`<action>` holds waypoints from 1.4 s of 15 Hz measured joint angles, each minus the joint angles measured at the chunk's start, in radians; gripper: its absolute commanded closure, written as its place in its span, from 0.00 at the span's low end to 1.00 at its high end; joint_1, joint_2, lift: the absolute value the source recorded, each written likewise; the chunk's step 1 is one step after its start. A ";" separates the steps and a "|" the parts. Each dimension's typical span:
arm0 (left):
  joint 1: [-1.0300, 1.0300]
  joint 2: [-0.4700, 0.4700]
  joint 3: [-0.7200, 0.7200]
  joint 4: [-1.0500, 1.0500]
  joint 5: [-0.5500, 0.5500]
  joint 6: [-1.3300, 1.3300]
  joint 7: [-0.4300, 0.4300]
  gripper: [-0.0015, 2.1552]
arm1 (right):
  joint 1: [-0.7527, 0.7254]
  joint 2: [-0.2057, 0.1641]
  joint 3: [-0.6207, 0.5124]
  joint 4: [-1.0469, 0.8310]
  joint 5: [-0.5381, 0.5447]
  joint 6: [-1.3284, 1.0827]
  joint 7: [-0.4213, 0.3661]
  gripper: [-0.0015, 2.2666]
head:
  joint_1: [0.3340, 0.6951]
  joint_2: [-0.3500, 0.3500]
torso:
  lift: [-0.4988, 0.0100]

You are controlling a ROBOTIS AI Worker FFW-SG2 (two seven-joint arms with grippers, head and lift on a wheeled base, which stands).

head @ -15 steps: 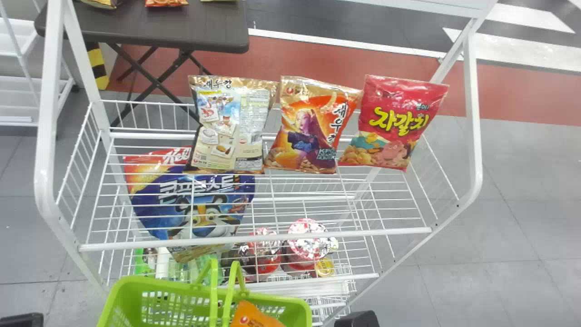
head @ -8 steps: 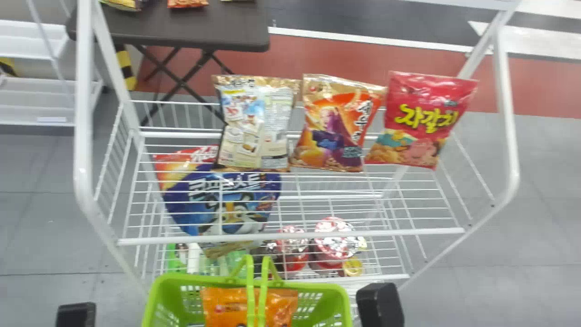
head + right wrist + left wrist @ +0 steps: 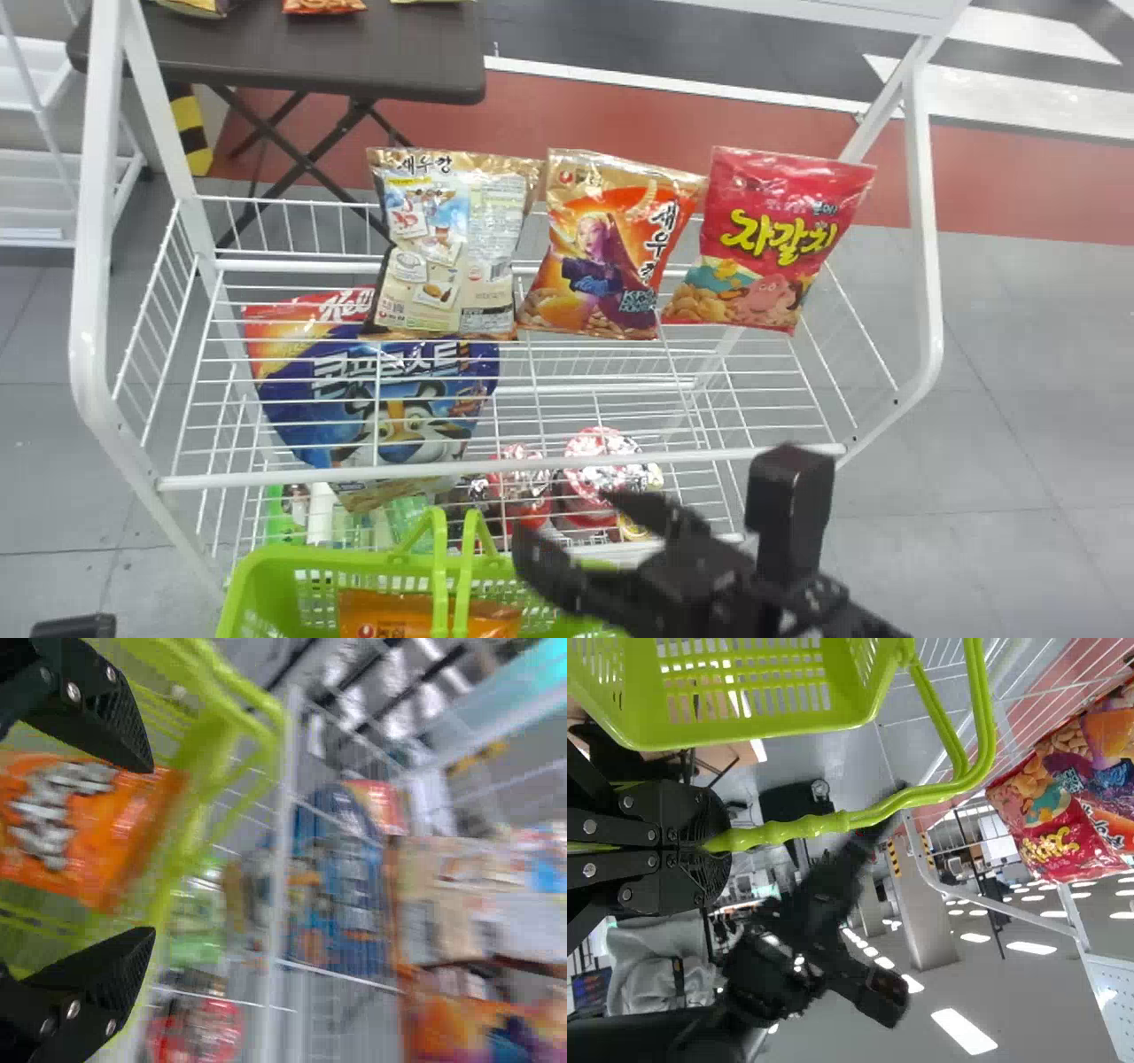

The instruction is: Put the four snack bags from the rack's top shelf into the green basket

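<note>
Well, a glossy beige bag (image 3: 447, 248), orange bag (image 3: 607, 257) and red bag (image 3: 771, 235) line the top shelf's (image 3: 354, 476) back edge, another orange snack (image 3: 399, 611) in the basket (image 3: 244, 589), left gripper (image 3: 75, 626) clamped on its handle (image 3: 440, 567), right gripper (image 3: 569, 521) spread.

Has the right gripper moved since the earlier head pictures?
Yes. Against the rack's front rail, the right gripper has moved up the head view, from the bottom edge to nearer the rail.

Yellow Korean lettering (image 3: 780, 237) stands on the red bag (image 3: 797, 182); white print (image 3: 387, 365), probably Korean too, on the blue bag (image 3: 288, 399).
</note>
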 measured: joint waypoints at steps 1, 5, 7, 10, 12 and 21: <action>0.000 0.000 -0.004 0.000 -0.002 0.000 -0.001 1.00 | -0.047 0.005 0.018 0.048 0.012 -0.086 -0.036 0.04 | 1.00 0.16 | 0.98; -0.002 0.000 -0.010 0.014 -0.009 -0.002 -0.004 1.00 | -0.317 0.014 0.211 0.327 0.147 -0.379 -0.312 0.04 | 1.00 0.28 | 0.98; -0.008 0.000 -0.008 0.027 -0.009 -0.003 -0.008 1.00 | -0.461 0.051 0.268 0.488 0.163 -0.429 -0.340 0.04 | 1.00 0.36 | 0.98; -0.022 0.000 0.001 0.050 -0.009 -0.003 -0.020 1.00 | -0.602 0.102 0.303 0.663 0.185 -0.439 -0.343 0.04 | 1.00 0.45 | 0.98; -0.034 0.000 0.017 0.065 -0.003 -0.003 -0.027 1.00 | -0.679 0.106 0.325 0.762 0.209 -0.439 -0.364 0.17 | 1.00 0.48 | 0.98; -0.065 0.000 0.033 0.079 0.011 0.000 -0.020 1.00 | -0.661 0.107 0.350 0.699 0.240 -0.385 -0.260 0.99 | 1.00 0.58 | 0.98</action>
